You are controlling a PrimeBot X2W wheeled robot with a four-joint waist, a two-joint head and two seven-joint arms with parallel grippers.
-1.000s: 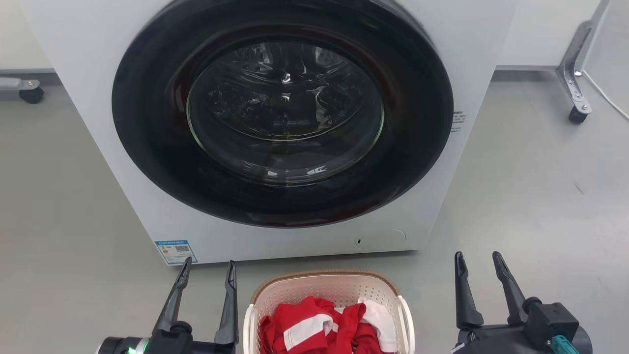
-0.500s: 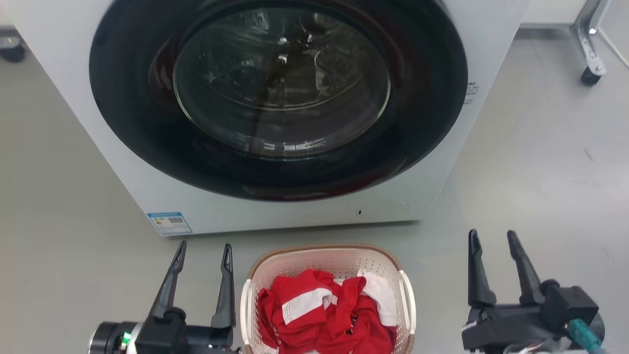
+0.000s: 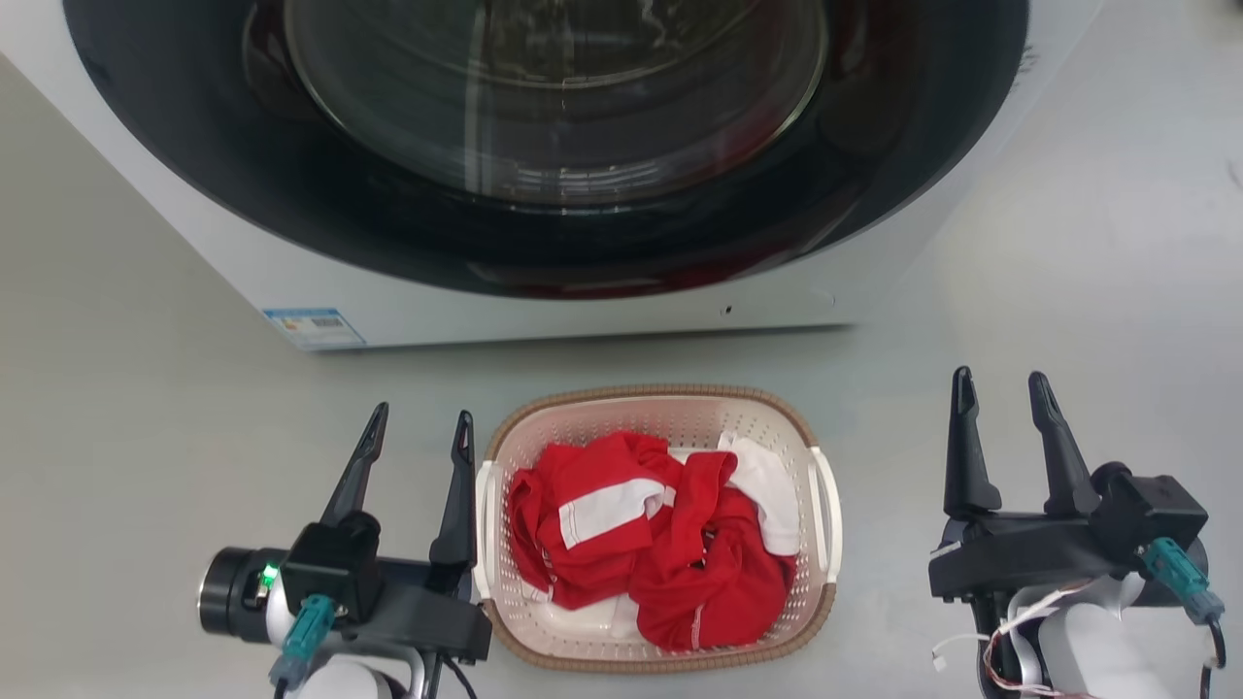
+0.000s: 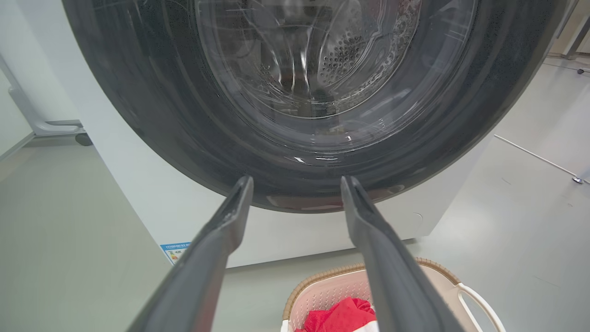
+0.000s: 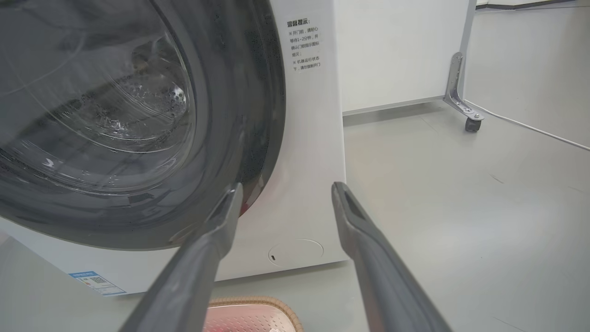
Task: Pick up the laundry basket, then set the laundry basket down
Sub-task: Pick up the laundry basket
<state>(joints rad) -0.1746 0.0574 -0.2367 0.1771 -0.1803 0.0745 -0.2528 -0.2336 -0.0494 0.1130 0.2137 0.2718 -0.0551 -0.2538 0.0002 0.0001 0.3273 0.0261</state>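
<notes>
As left pincer (image 3: pixel 421 414) gapes, basket (image 3: pixel 651 393) seems untouched.

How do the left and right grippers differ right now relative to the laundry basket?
The left gripper sits close along the laundry basket's left handle, contact unclear; the right gripper stands well apart from the right handle, bare floor between. The right gripper's tips reach farther toward the washer than the left gripper's. Both are open, empty, flanking the basket.
</notes>
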